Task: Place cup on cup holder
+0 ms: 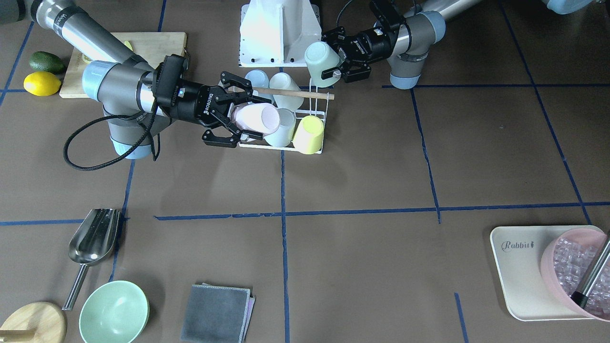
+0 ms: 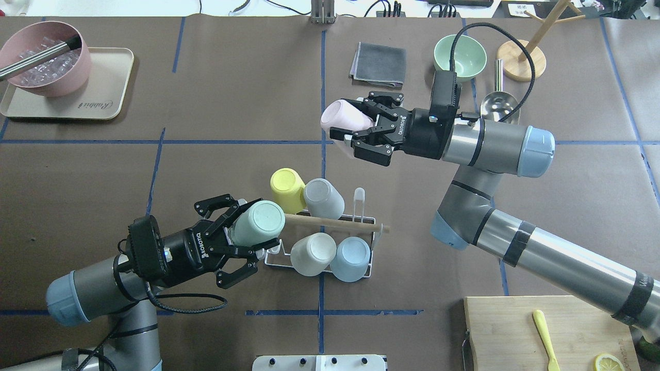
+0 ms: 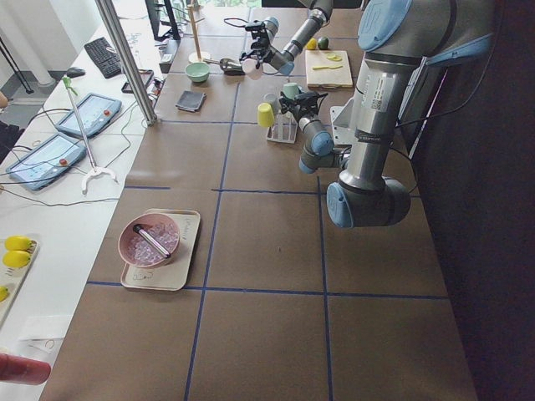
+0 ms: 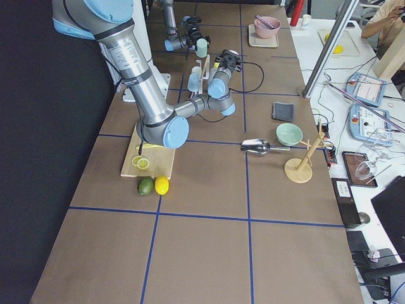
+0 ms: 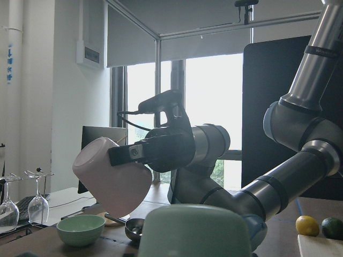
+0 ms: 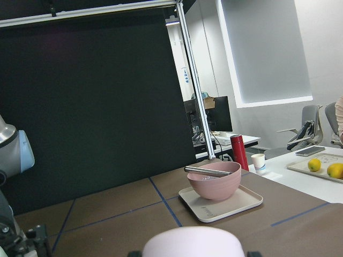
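Note:
The cup holder [image 2: 335, 224] is a white wire rack with a wooden rod handle [image 1: 295, 94] at mid table. It bears a yellow cup [image 2: 287, 189], a grey cup [image 2: 324, 198], a white cup [image 2: 312, 253] and a blue cup [image 2: 350, 257], all upside down. Two prongs stand bare. My left gripper [image 2: 253, 228] is shut on a mint green cup [image 2: 258, 220] at the rack's near left corner; the cup also shows in the front view [image 1: 320, 64]. My right gripper [image 2: 361, 130] is shut on a pink cup [image 2: 343, 119], held in the air beyond the rack.
A pink bowl of ice [image 2: 44, 64] sits on a beige tray [image 2: 111, 98] at far left. A grey cloth [image 2: 379, 64], green bowl [image 2: 459, 54], metal scoop [image 2: 497, 105] and wooden stand [image 2: 521, 59] lie far right. A cutting board [image 2: 515, 330] lies near right.

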Robot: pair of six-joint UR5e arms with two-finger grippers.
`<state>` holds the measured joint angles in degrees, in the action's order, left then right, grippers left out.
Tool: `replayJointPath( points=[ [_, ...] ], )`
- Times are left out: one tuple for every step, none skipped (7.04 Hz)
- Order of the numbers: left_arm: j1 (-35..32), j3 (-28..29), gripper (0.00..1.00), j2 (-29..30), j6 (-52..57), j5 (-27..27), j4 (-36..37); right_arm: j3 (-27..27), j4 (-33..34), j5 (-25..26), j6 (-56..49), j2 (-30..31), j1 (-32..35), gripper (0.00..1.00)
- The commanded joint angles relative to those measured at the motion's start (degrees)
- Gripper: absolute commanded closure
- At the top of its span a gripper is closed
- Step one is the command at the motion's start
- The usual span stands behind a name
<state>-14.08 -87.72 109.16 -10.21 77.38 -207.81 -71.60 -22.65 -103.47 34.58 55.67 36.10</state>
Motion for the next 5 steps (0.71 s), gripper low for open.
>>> replayJointPath(
  points=[
    [1.9,0.1,0.92,0.3,-0.2,-0.1,-0.6,0.5,1.5,-0.1,-7.4,0.0,-2.7,1.0],
    [1.9,0.2,0.92,0.3,-0.2,-0.1,-0.8,0.3,0.9,0.0,-10.0,0.0,-4.4,1.0],
    [1.9,0.4,0.92,0.3,-0.1,-0.1,-0.7,0.1,0.8,0.0,-11.5,0.6,-5.2,1.0],
    [1.8,0.9,0.92,0.3,-0.1,-0.1,-0.6,0.0,0.5,-0.1,-11.7,0.9,-5.3,1.0],
    [1.7,1.1,0.92,0.3,0.0,-0.1,-0.6,-0.3,0.4,-0.2,-11.7,1.7,-5.3,1.0]
  ],
)
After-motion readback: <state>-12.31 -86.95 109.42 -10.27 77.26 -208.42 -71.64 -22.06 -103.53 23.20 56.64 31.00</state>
